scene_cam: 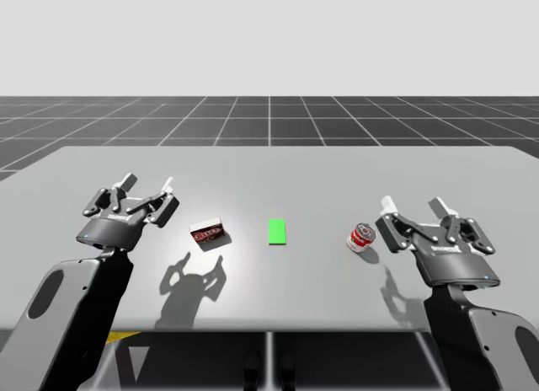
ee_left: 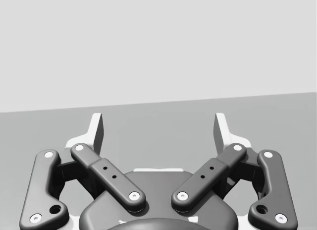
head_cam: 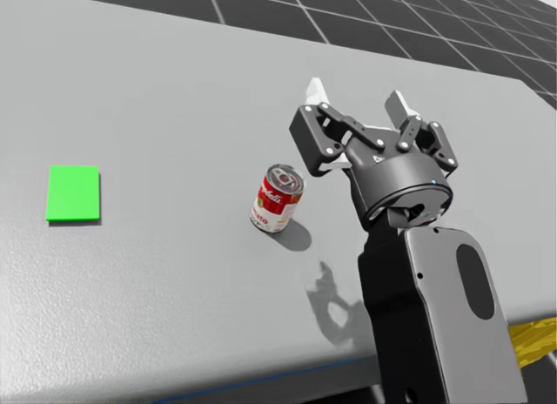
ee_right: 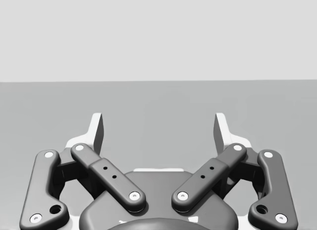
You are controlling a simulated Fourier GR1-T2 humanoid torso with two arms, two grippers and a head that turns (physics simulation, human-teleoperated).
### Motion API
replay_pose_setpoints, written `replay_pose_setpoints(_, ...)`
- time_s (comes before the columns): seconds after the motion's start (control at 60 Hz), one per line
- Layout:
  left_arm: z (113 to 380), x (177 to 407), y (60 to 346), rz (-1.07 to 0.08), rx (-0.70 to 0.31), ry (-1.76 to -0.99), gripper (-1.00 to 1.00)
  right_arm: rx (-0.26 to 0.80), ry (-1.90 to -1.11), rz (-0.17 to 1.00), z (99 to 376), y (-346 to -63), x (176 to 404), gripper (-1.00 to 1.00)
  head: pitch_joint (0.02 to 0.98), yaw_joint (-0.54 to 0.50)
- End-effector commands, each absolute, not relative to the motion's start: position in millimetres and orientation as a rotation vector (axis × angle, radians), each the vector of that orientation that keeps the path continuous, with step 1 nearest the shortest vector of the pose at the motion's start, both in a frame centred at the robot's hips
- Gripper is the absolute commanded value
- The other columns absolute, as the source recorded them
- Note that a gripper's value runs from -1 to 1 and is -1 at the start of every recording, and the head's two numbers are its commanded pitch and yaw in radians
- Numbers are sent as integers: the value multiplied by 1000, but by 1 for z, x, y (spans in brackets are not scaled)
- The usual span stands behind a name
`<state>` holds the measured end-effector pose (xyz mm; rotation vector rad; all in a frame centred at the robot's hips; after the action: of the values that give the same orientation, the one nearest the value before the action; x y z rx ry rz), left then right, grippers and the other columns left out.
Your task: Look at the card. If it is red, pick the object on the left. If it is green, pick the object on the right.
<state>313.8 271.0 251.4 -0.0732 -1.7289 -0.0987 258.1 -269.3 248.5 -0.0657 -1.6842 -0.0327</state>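
Grey counter (scene_cam: 269, 168) stretches wide under a plain pale backdrop, with a dark gridded floor (scene_cam: 269, 113) beyond its far edge. Near the middle of the counter lies the card (scene_cam: 277, 232), flat and bright green; the head view shows it too (head_cam: 73, 192).

To the left of the card, clearly apart from it, a small red box (scene_cam: 207, 232) stands on its edge, turned at a slant to the card's edges. Whether it holds anything I cannot tell. To the right of the card, also apart from it, a red and white can (scene_cam: 362, 238) stands upright. In the head view the can (head_cam: 278, 198) has its silver lid in place, so what is in it stays hidden.

My left fingers (scene_cam: 169, 187) hang above the counter left of the card, on the far side of the box, spread apart and holding nothing. My right fingers (scene_cam: 388, 207) are right of the card, beyond the can and near it. They are spread wide in the head view (head_cam: 318, 92), with the can beside them rather than between them.

Both wrist views show the same: left fingers (ee_left: 97, 128) and right fingers (ee_right: 97, 128) parted, with grey counter ahead of them
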Motion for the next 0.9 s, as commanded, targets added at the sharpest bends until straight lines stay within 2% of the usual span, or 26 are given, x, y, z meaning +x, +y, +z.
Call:
replay_pose_setpoints(0.017, 250, 314, 271, -100, -71, -1725, -1000, 16, -1632, -23, 230, -275, 229, -1000, 833, -433)
replay_pose_setpoints(0.217, 248, 315, 270, -103, -65, -1722, -1000, 70, -1590, 81, 205, -277, 189, -1000, 828, -432)
replay_pose_setpoints(0.35, 247, 316, 270, -107, -65, -1722, -1000, 93, -1573, 124, 191, -277, 175, -1000, 826, -432)
replay_pose_setpoints(0.583, 247, 317, 269, -112, -63, -1722, -1000, 149, -1528, 163, 168, -275, 180, -1000, 822, -428)
replay_pose_setpoints(0.9, 246, 318, 268, -116, -62, -1722, -1000, 182, -1452, 168, 150, -276, 204, -1000, 827, -419)
